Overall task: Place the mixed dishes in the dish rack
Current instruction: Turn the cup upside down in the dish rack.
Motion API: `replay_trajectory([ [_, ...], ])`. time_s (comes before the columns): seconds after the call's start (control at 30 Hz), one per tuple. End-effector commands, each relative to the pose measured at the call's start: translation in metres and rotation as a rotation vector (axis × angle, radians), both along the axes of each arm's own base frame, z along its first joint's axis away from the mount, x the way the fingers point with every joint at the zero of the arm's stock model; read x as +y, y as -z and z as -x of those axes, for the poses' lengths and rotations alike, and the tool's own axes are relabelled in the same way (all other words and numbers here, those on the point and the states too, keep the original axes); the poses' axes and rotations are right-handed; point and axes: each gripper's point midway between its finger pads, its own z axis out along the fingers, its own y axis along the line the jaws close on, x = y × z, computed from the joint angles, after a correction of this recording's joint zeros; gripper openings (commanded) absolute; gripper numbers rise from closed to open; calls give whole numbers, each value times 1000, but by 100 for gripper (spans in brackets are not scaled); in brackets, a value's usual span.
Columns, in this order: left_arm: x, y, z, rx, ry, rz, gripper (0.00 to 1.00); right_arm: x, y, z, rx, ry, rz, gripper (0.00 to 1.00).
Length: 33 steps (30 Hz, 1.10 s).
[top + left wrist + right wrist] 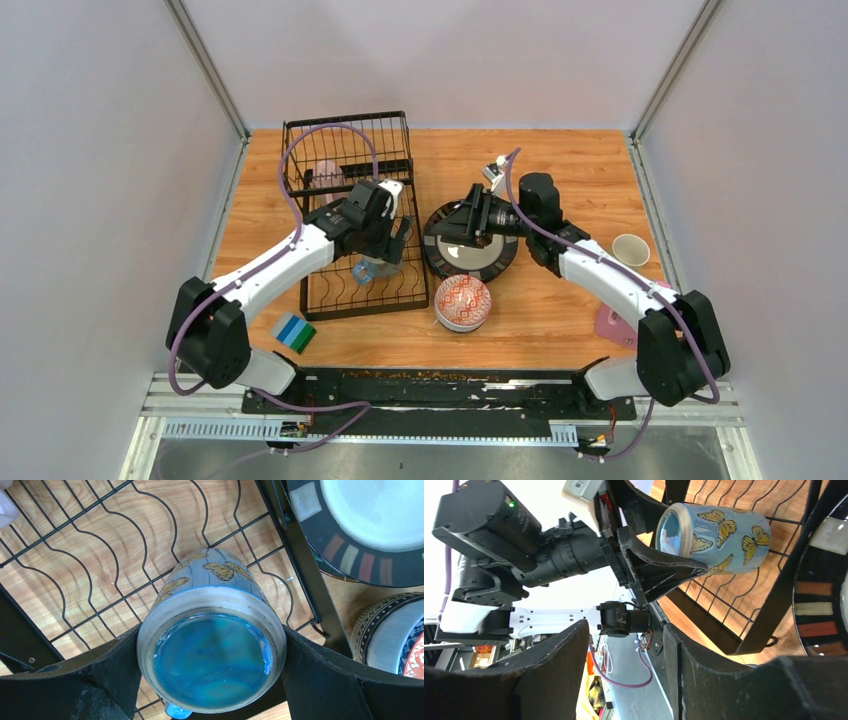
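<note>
The left gripper [212,630] is gripping the mug [210,575]. Its jaws are standing wide, and both fingers [100,680] are pressing on opposite sides of the mug's wall, close to the base. The mug's closed end is facing back toward the palm and its open mouth is pointing away, past the fingertips. The handle is sticking out on the near side, at the lower edge of the left wrist view. The mug is hanging over the low slotted part of the rack [299,560], near that part's right edge; whether it is touching the wires I cannot tell.

The right gripper [626,630] is hovering with its jaws parted and nothing between them. It is sitting over the left part of the plate [350,555], which is lying on the table [560,170] just beside the rack's right side. From the right wrist, the mug is showing well beyond the fingertips, clamped in the other gripper's fingers. The patterned bowl [462,300] is sitting on the table just in front of the plate.
</note>
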Motion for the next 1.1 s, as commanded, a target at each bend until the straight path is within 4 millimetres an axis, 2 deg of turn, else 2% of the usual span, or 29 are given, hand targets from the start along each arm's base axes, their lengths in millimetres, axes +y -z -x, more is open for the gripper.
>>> replay_trajectory([
  [0.0, -13, -32, -22, -104, 32, 39, 67, 4, 4, -4, -35, 3, 29, 56],
  [0.1, -13, -29, -23, -92, 36, 26, 77, 5, 6, -4, -38, 2, 33, 56],
  [0.13, -13, -30, -24, -94, 35, 26, 84, 5, 7, -4, -36, 2, 35, 56],
  [0.27, -13, -38, -24, -118, 30, 42, 98, 5, 10, -4, -35, 3, 42, 57],
  [0.77, -4, -63, -29, -203, -10, 47, 100, 9, 24, -2, -37, -5, 81, 57],
  [0.97, -2, -85, -22, -245, -6, 91, 100, 12, 32, -2, -46, -14, 105, 58],
  [1.07, -5, -88, -20, -254, -2, 116, 100, 12, 35, -2, -43, -15, 109, 58],
])
